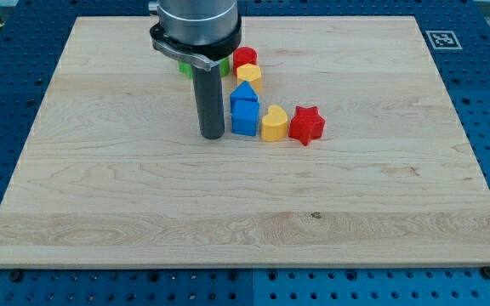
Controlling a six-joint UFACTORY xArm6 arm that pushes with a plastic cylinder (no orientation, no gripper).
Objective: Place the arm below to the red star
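My tip [212, 136], a bare rod with no jaws to open or close, rests just left of the blue block [244, 117]. The red star [306, 125] sits right of the yellow heart [273, 124], centre frame; light, rigid, likely slides easily, so steer clear beneath it

We count two red blocks: the red star [306, 125] and a rounder red block [244, 58]. Two yellow blocks [273, 124], [249, 75], two blue blocks [244, 117], [244, 92], and two partly hidden green blocks [223, 65].
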